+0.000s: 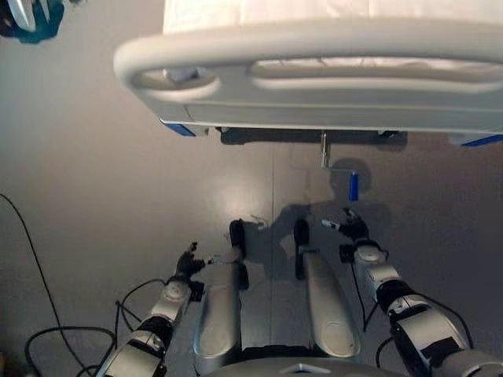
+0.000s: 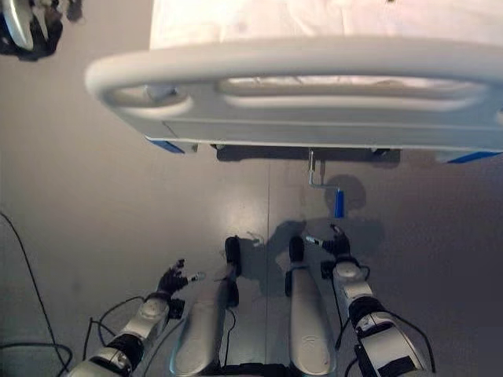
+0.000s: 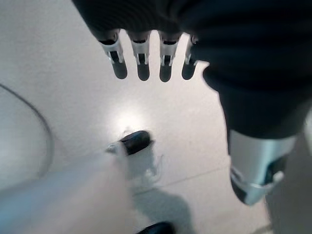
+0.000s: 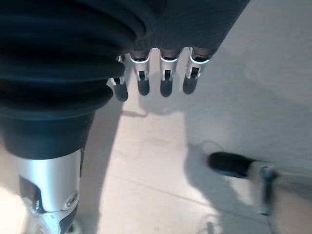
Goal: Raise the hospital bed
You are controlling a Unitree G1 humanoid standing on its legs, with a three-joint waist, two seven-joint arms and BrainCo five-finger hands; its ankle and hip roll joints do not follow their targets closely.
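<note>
Under the footboard, at 12 o'clock from the robot: hospital bed (image 1: 330, 86) crank (image 1: 336, 165), metal shaft dropping from the frame, elbow, blue grip (image 1: 354, 185) at the free end. Rigid steel, judged stiff with some turning resistance; bed itself heavy, not to be lifted by hand, raised only through the crank. Best hold judged the blue grip: round, likely plastic, probably a bit slick, wants a full wrap rather than a pinch. Right hand (image 1: 351, 228) just short of the grip, at 6 o'clock from it, not touching; fingers (image 4: 165, 83) straight and relaxed, holding nothing. Left hand (image 1: 187, 261) well apart at 8 o'clock from the crank, low over the floor (image 1: 94, 204), fingers (image 3: 142, 63) also loose and empty. White mattress (image 1: 314, 12) above the grey footboard (image 1: 236, 102). Blue corner bumpers (image 1: 179, 129) at the bed frame ends. Dark object (image 1: 27, 20), partly cut off, at 10 o'clock on the floor.
</note>
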